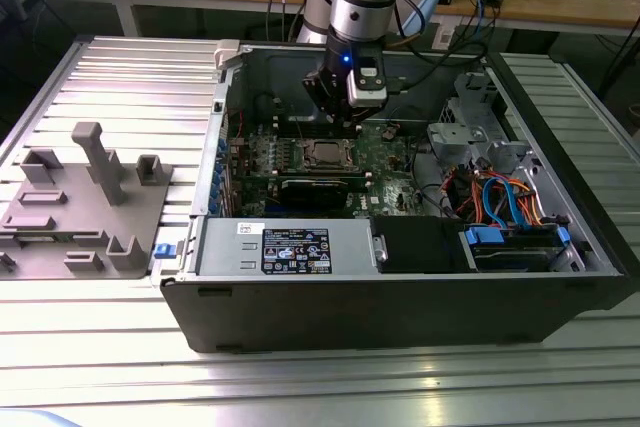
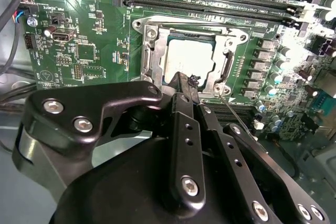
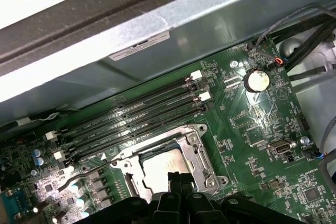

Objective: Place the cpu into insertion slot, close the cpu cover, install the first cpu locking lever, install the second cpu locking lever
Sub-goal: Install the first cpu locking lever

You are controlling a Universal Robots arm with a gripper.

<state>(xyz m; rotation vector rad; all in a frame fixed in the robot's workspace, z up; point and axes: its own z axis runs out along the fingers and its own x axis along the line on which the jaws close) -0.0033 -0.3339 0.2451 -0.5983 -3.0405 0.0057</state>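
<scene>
The cpu lies flat in the insertion slot, with its silvery top facing up and the contact field hidden beneath it. The cpu cover is a metal frame lying down around the chip. The chip and the frame also appear in the first wrist view. A thin wire lever sticks out from one socket corner, and its hooked end stands away from the frame. My gripper hovers just over the socket's edge, shut and holding nothing. In the exterior view the gripper hangs above the socket.
Long memory slots run beside the socket. A coin battery sits on the green board. Inside the open case are a black block, a power supply and coloured cables. A grey fixture stands at the exterior view's left.
</scene>
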